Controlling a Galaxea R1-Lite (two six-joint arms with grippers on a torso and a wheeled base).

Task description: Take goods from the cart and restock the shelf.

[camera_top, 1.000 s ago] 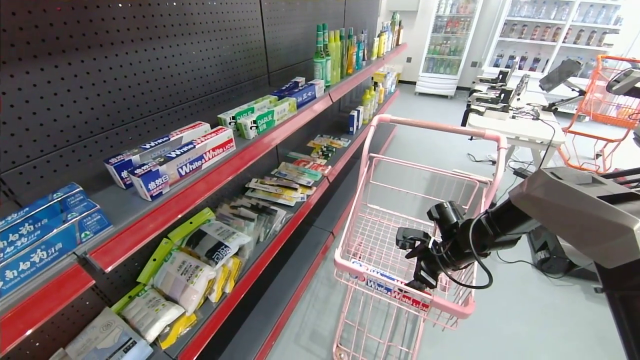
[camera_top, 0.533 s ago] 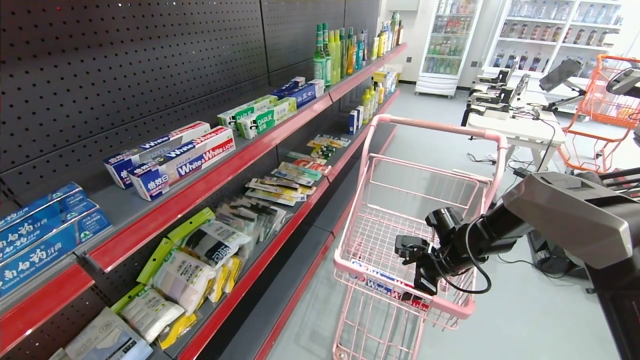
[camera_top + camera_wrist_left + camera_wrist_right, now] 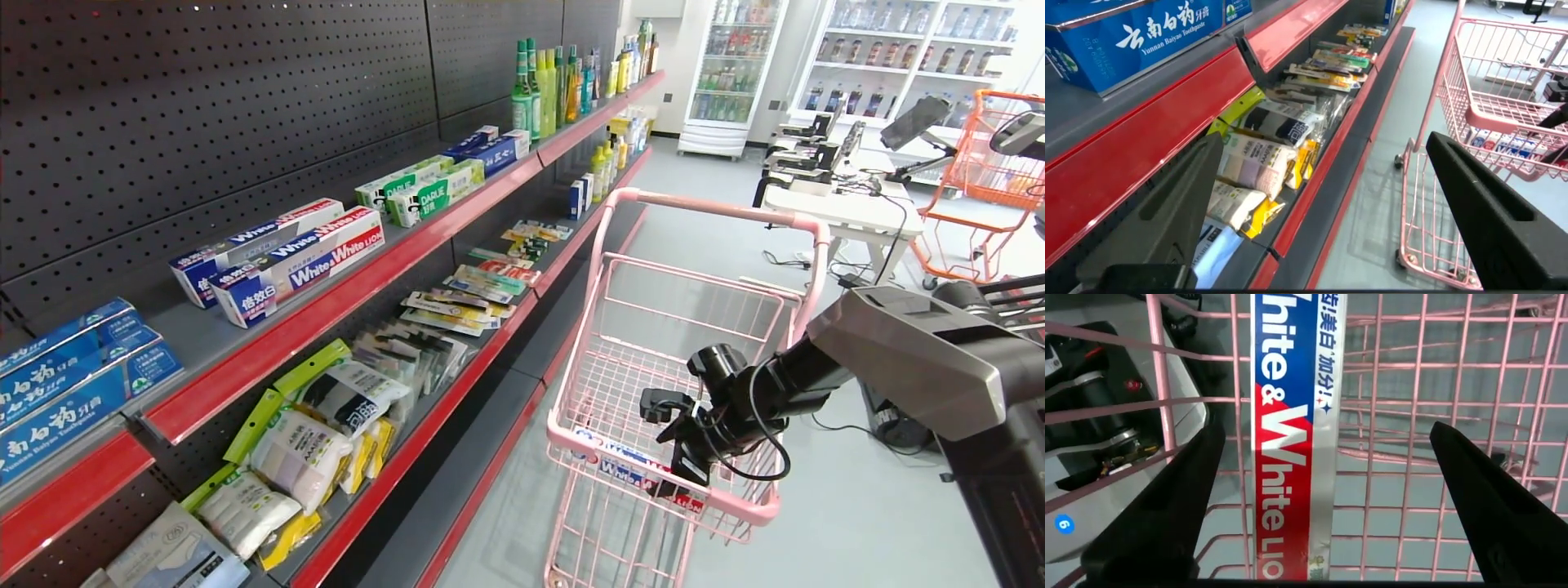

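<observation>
A shop aisle: a dark pegboard wall with red-edged shelves [image 3: 343, 302] runs along the robot's left. A pink wire cart [image 3: 710, 208] stands on the grey floor just beside the lower tiers.

The box [image 3: 629, 469], a long red, white and blue toothpaste carton, lies flat on the cart's wire floor, tight against the wall of the basket nearest the robot. Its long axis runs across the cart's width, parallel to that near rim. The right gripper [image 3: 673, 482] hangs inside the basket directly over the box, at its right-hand part. In the right wrist view the box [image 3: 1290, 457] passes lengthwise between the two fingers [image 3: 1167, 514], which stand wide apart, one on each side of its narrow width. Neither touches it there, and wire mesh shows in the gaps between fingers and carton.

The pink rim and near wall lie close to the box. Toward the handle, the basket floor shows only wire.

On the top shelf, matching cartons [image 3: 286, 257] lie with their long sides along the shelf edge. A bare grey stretch of board separates them from the blue cartons [image 3: 73, 384] nearer the robot.

The left gripper [image 3: 1323, 212] is beside the lower shelf, facing along the aisle, with packets [image 3: 1257, 163] on one side and the cart on the other. Its fingers are spread, with nothing between them.
</observation>
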